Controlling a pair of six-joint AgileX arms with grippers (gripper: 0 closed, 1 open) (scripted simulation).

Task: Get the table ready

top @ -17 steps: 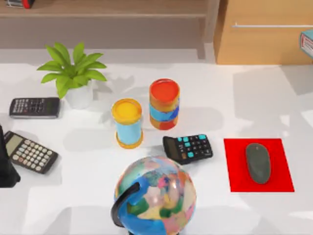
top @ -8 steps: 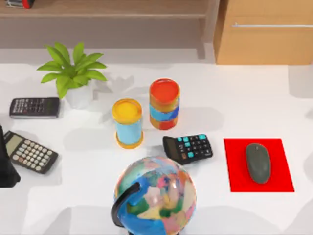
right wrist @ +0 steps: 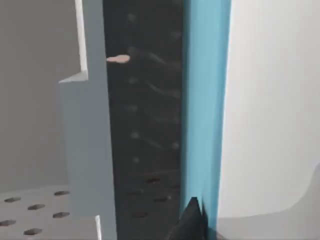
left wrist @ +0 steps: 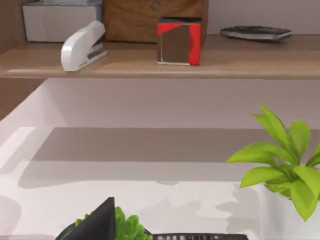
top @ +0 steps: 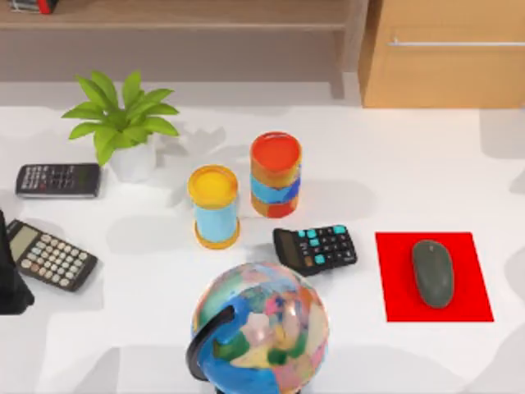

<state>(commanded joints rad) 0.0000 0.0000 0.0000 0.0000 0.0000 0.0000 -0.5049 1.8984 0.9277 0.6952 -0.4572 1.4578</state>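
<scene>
the worktop (top: 394, 172) is crowded with calculators, tubes and a globe (top: 262, 328); the left arm (top: 10, 279) sits at its left edge, jaws' spread i cannot tell; i judge a slow, high approach avoids knocking neighbours

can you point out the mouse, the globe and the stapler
mouse (top: 432, 273), top view, middle of its grey back, on the red mat
globe (top: 264, 324), top view, middle of the coloured ball
stapler (left wrist: 83, 45), left wrist view, its white upper body, on the shelf
</scene>
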